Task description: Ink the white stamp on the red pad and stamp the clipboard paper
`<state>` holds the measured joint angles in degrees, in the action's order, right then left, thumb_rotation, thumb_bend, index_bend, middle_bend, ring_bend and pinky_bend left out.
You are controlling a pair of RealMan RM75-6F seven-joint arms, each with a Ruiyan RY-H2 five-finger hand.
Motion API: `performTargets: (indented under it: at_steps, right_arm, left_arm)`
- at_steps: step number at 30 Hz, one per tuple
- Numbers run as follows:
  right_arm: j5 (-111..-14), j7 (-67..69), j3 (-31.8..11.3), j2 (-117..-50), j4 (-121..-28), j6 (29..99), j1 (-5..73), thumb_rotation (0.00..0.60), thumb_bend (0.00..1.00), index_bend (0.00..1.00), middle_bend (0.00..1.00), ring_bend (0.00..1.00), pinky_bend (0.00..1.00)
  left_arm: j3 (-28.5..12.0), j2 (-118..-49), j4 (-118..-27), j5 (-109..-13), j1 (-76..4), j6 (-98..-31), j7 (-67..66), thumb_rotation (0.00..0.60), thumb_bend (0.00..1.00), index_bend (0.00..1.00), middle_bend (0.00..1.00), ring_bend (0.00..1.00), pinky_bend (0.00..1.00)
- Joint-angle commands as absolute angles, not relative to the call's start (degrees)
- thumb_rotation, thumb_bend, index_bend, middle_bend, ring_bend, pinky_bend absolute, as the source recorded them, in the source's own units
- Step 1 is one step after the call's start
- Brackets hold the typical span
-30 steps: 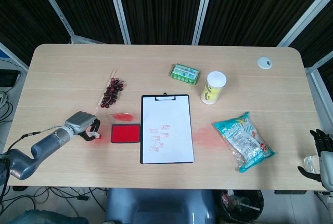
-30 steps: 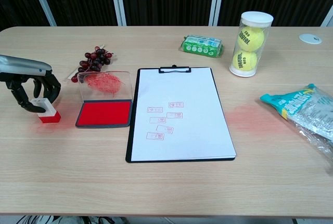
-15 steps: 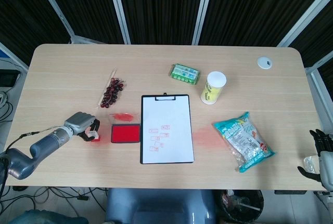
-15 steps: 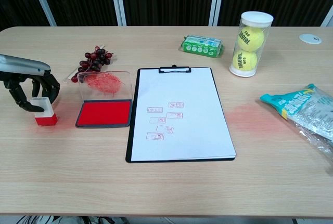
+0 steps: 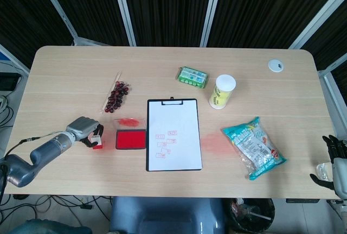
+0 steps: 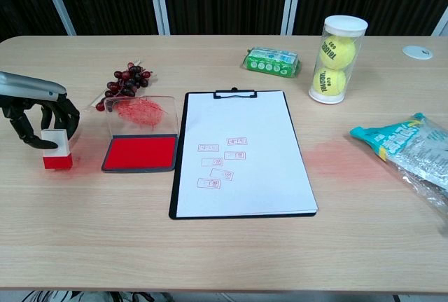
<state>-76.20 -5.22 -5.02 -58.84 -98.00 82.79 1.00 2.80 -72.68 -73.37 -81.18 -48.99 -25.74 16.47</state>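
Note:
The white stamp with its red base stands upright left of the red ink pad, low over or on the table. My left hand grips its top with curled fingers; the head view shows this hand with the stamp beside the pad. The clipboard lies right of the pad, and its white paper carries several red stamp marks. My right hand hangs off the table's front right corner, fingers spread and holding nothing.
The pad's clear lid, smeared red, stands open behind it. Dark grapes lie further back. A green packet, a tennis-ball tube, a snack bag and a white disc fill the right half.
My left hand has carried the stamp a little to the left, away from the ink pad. The right hand has not moved.

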Motion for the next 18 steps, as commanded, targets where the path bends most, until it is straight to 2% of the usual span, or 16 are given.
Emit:
performTargets:
  at_steps: [1,10,18]
  right_arm:
    - [-76.18,-5.21,-5.03,-58.82,-97.99,82.77,1.01,0.6,0.09,0.13,0.1,0.16,0.16]
    - [-76.13,-5.19,-5.05,-58.8,-98.0,82.77,1.02,0.6,0.09,0.13,0.1,0.16,0.16]
    - [-76.08,-5.26,-5.08,-58.81,-98.06,82.8,1.02,0.6,0.09,0.13,0.1,0.16,0.16]
  left_arm:
    - [2.75,-72.75,-73.34,-80.81,-49.01,-25.73,15.93,0.6,0.41,0.47,0.53,0.33,0.37]
    - [2.49,-72.48,-73.8,-79.33,-49.11,-25.65,13.77,0.6,0.4,0.45,0.53,0.33,0.37]
    - [2.51,-72.38,-74.1,-78.01,-49.26,-25.41,11.13,0.6,0.33,0.44,0.52,0.33,0.37]
